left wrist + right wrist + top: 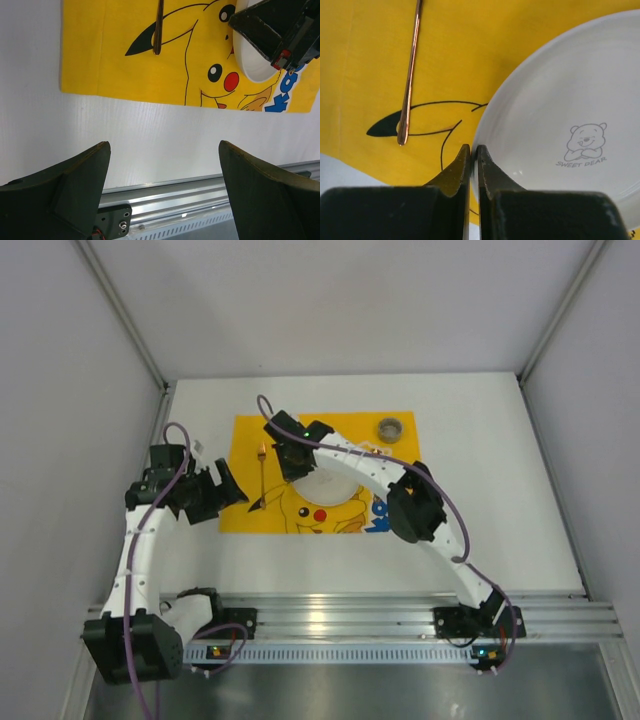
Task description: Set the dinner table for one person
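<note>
The white dinner table [500, 490] carries a yellow cartoon-printed mat [250, 440]. A white plate [335, 485] with a small bear print lies on the mat's middle; it also shows in the right wrist view [560, 100]. My right gripper [473, 149] is shut on the plate's left rim, one finger on each side of it. A slim copper-coloured utensil [262, 475] lies on the mat left of the plate, also in the right wrist view [410, 75]. My left gripper [162, 145] is open and empty over bare table, near the mat's front left corner [225, 490].
A small grey cup [390, 428] stands at the mat's far right corner. The ribbed aluminium rail [350, 615] runs along the near edge, also in the left wrist view [200, 192]. Grey walls close in the left, right and far sides.
</note>
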Controlling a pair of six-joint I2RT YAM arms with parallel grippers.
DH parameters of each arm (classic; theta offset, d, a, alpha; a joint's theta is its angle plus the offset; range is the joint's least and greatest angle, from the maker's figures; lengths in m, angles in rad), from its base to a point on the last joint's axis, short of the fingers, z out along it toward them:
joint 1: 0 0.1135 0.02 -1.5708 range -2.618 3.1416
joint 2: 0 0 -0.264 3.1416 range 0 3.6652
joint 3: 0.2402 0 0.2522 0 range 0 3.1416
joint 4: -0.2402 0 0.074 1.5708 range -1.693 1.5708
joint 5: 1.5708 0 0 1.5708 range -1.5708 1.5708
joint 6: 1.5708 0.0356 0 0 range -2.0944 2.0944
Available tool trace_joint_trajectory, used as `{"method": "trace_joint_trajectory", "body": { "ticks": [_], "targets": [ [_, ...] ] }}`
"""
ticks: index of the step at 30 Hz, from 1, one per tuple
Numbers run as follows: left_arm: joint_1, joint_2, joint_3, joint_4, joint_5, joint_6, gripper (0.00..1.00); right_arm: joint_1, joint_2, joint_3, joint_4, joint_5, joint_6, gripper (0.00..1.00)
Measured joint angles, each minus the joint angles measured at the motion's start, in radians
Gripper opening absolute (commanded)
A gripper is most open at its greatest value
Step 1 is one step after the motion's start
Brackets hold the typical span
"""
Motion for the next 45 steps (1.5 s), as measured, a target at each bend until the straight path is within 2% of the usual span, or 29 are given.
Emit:
{"method": "trace_joint_trajectory", "body": {
  "ticks": [2, 3, 4, 6, 7, 10, 16, 22, 25, 28, 30, 31, 34, 37, 41, 44, 45],
  "targets": [
    [0.000, 0.004, 0.000, 0.000, 0.003, 0.000, 0.95, -0.013, 0.000, -0.011, 0.031, -0.019, 0.019, 0.02],
    [0.000, 0.006, 0.000, 0.000, 0.003, 0.000, 0.95, -0.018, 0.000, -0.016, 0.048, -0.027, 0.027, 0.11],
    [0.000, 0.007, -0.002, 0.000, 0.003, 0.000, 0.95, -0.026, -0.001, -0.026, 0.072, -0.039, 0.039, 0.44],
    [0.000, 0.008, -0.004, 0.001, 0.003, 0.000, 0.95, -0.045, -0.002, -0.054, 0.141, -0.084, 0.068, 0.77],
    [0.000, 0.008, -0.006, 0.001, 0.003, 0.000, 0.95, -0.053, -0.002, -0.068, 0.172, -0.097, 0.079, 0.90],
    [0.000, 0.008, -0.010, 0.001, 0.003, 0.000, 0.95, -0.072, -0.013, -0.121, 0.253, -0.143, 0.090, 0.97],
    [0.000, 0.008, -0.010, 0.001, 0.002, 0.000, 0.95, -0.082, -0.166, -0.252, 0.334, -0.184, 0.077, 1.00],
    [0.000, 0.026, -0.010, 0.019, 0.003, -0.016, 0.94, -0.094, -0.569, -0.423, 0.437, -0.132, -0.008, 1.00],
    [0.000, 0.051, -0.010, 0.053, 0.008, -0.043, 0.94, -0.125, -0.846, -0.577, 0.549, -0.020, -0.062, 1.00],
    [0.000, 0.087, -0.010, 0.117, 0.029, -0.068, 0.94, -0.165, -1.142, -0.847, 0.759, 0.092, -0.177, 1.00],
    [-0.002, 0.132, -0.004, 0.172, 0.038, -0.084, 0.90, -0.172, -1.302, -1.036, 0.858, 0.129, -0.280, 1.00],
    [-0.005, 0.162, 0.003, 0.193, 0.034, -0.092, 0.85, -0.169, -1.350, -1.111, 0.909, 0.134, -0.316, 1.00],
    [-0.028, 0.256, 0.024, 0.275, -0.050, -0.090, 0.84, -0.169, -1.467, -1.334, 0.995, 0.162, -0.400, 1.00],
    [-0.083, 0.240, -0.066, 0.500, -0.195, -0.039, 0.86, -0.169, -1.536, -1.502, 0.969, 0.218, -0.376, 1.00],
    [-0.181, 0.107, -0.401, 0.970, -0.373, 0.109, 0.88, -0.169, -1.701, -1.654, 0.895, 0.275, -0.304, 1.00],
    [-0.176, 0.158, -0.550, 1.197, -0.439, 0.166, 0.86, -0.169, -1.802, -1.677, 0.842, 0.311, -0.263, 1.00],
    [-0.174, 0.183, -0.576, 1.244, -0.443, 0.174, 0.81, -0.169, -1.830, -1.677, 0.822, 0.324, -0.251, 1.00]
  ]
}}
